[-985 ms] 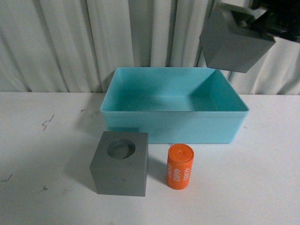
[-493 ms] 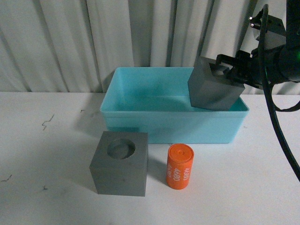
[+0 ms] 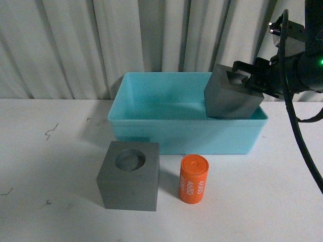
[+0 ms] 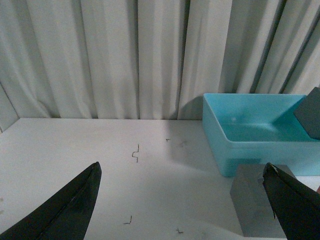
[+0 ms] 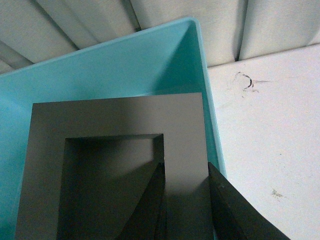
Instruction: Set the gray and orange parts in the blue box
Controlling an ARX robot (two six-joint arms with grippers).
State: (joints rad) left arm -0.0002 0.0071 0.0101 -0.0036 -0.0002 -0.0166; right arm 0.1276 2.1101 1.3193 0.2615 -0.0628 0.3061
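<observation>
Pale pleated curtains [image 3: 101, 45] hang behind a white table [image 3: 50, 166] marked with a few small dark scuffs. On the table, toward the back, sits the blue box [image 3: 186, 133], a wide, shallow turquoise bin with its open top facing up.

Over the box's right rear part hangs the gray cube with a rectangular recess [image 3: 227, 103], tilted, with its lower edge dipping behind the box's front rim. Whether it touches the box floor cannot be told. The right gripper [image 3: 246, 75] clamps one wall of this cube. The right wrist view shows one finger [image 5: 145, 200] inside the recess and the other against the outer face.

In front of the box, just apart from its front wall, the gray cube with a round recess [image 3: 130, 184] rests flat on the table with its recess facing up. Just beside it, on its right, the orange cylinder [image 3: 193, 180] stands upright, white digits running along its side.

The left gripper [image 4: 177, 210] hovers high over the table to the left of the box, jaws spread wide.
</observation>
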